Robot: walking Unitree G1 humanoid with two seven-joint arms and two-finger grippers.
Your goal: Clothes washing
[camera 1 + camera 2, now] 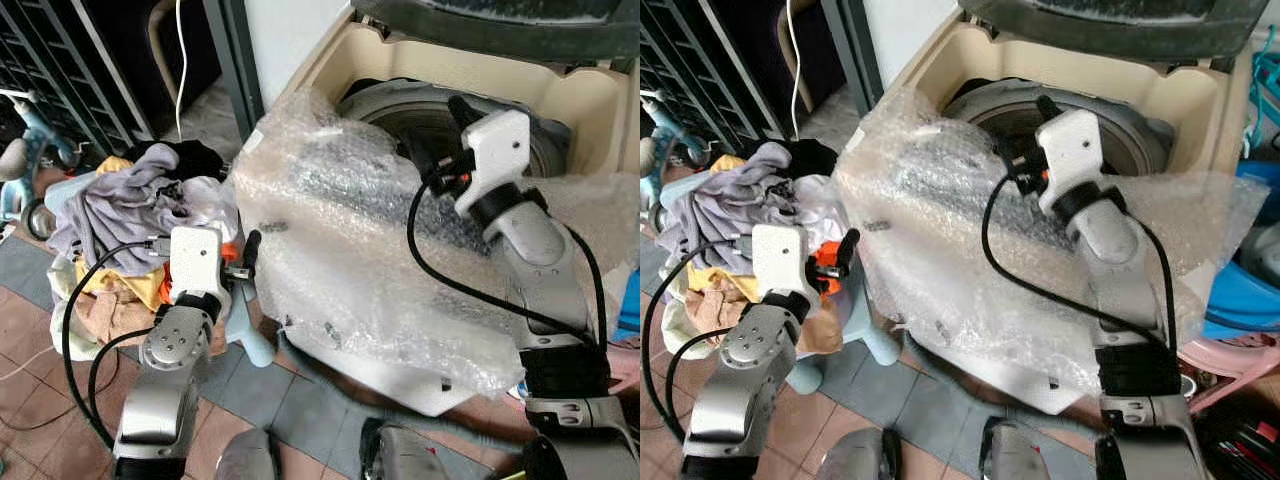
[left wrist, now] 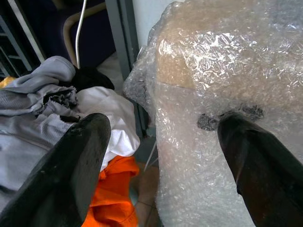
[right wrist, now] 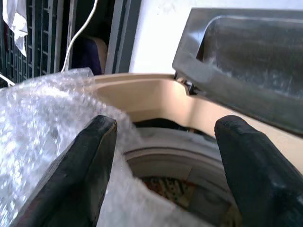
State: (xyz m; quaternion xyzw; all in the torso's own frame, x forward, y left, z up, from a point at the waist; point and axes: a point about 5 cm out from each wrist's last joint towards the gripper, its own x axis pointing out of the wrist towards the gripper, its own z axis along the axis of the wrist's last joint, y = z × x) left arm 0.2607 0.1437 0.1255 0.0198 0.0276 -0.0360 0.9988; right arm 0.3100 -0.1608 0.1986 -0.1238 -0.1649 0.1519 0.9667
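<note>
A beige top-loading washing machine [image 1: 330, 60] stands with its dark lid [image 3: 246, 61] raised and its drum [image 1: 400, 105] exposed. Some patterned cloth [image 3: 165, 187] lies deep in the drum. Bubble wrap [image 1: 340, 220] drapes over the machine's front. To its left sits a pile of clothes [image 1: 130, 200]: grey, white [image 2: 109, 109] and orange [image 2: 113, 189] pieces. My left gripper [image 1: 240, 262] is open and low between the pile and the bubble wrap, holding nothing. My right gripper [image 1: 440, 130] is open just above the drum's near rim, also with nothing between its fingers.
A blue tricycle [image 1: 20, 150] and a dark metal grille [image 1: 60, 60] stand at the far left. A white cable [image 1: 180, 60] hangs behind the pile. A blue tub [image 1: 1240, 300] and a pink stool [image 1: 1230, 365] are at the right. A grey hose [image 1: 320, 370] lies on the tiled floor.
</note>
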